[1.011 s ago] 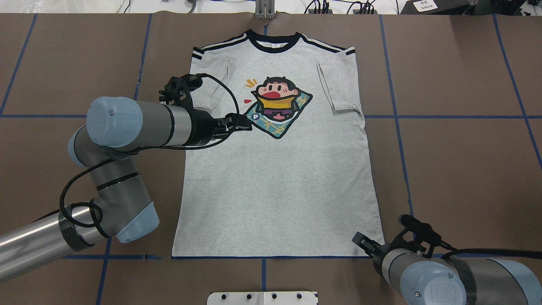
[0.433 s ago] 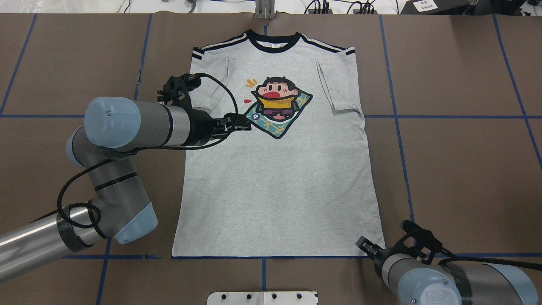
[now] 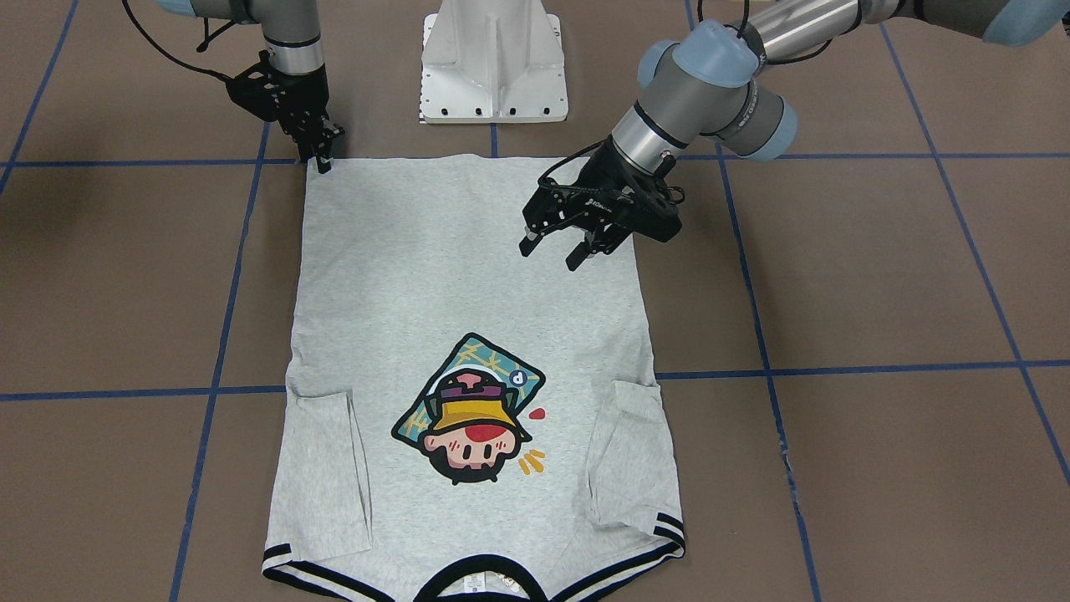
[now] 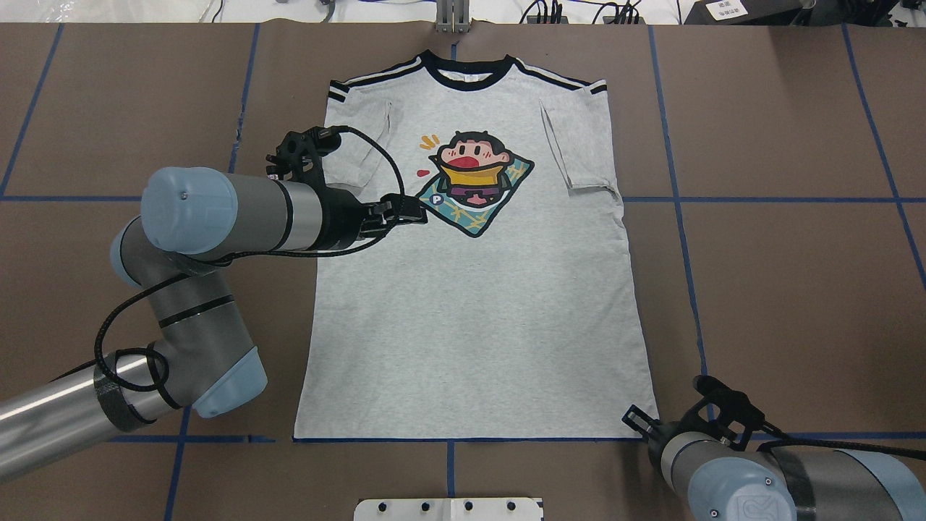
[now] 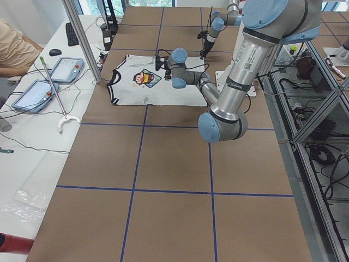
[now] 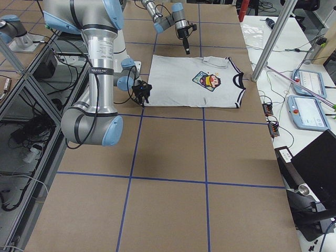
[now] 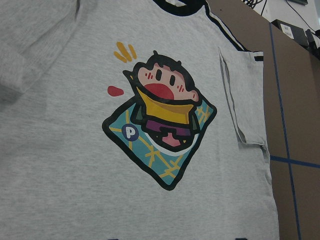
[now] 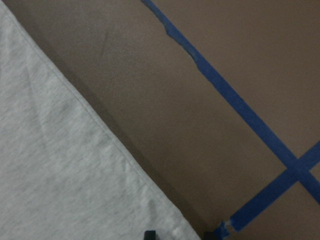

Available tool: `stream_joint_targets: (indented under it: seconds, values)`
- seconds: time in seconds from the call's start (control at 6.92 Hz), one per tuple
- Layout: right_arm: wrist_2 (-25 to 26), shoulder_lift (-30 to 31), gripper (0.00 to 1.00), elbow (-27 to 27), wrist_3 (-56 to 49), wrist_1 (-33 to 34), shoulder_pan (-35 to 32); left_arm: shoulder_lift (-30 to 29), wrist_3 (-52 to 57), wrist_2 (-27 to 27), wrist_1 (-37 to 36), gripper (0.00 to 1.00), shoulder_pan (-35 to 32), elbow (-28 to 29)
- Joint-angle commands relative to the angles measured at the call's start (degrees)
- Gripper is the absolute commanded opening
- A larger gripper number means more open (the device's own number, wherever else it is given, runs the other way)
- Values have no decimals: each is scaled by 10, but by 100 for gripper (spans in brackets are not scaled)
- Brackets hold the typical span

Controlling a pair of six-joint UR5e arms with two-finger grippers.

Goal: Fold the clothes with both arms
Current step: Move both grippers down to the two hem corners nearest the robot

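The light heather-grey knit T-shirt with black-striped trim lies flat, print up, on the matte brown paper table, sleeves folded inward. The left gripper hangs spread wide and empty above the shirt's midsection. The right gripper stands at a hem corner, jaws slightly parted, holding nothing.

A table covered in brown paper fills the overhead view, crossed by a grid of blue tape. A grey T-shirt lies flat at its centre, collar toward the top edge, sleeves folded inward, hem along a tape line. A white plate sits at bottom centre.
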State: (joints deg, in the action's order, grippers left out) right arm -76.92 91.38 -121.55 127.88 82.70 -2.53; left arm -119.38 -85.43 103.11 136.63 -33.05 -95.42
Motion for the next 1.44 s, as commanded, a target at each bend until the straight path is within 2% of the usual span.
stream_joint_targets:
  seconds: [0.0,0.29,0.43,0.58,0.72,0.87,1.01,1.16,1.3]
  values:
    - [3,4,0,-5,0,0,2,0,0,0,0,83,0,-1]
    - [1,4,0,-31,0,0,0,19,-4,0,-2,83,0,-19]
    - [0,5,0,-45,0,1,-3,26,-27,0,-74,83,3,-67]
    - [0,6,0,-57,-1,1,-5,28,-27,-5,-183,82,38,-114]
    - [-2,4,0,-57,-7,2,-14,57,-35,-36,-214,82,80,-129]
    - [-3,3,0,-57,-8,2,-19,155,-77,-61,-207,82,122,-184]
    - [-3,2,0,-57,-8,2,-21,177,-147,-62,-214,82,154,-206]
    - [-4,1,0,-57,-8,3,-21,197,-183,-73,-224,80,201,-204]
    - [-3,3,0,-57,-9,4,-21,199,-190,-92,-225,80,212,-202]
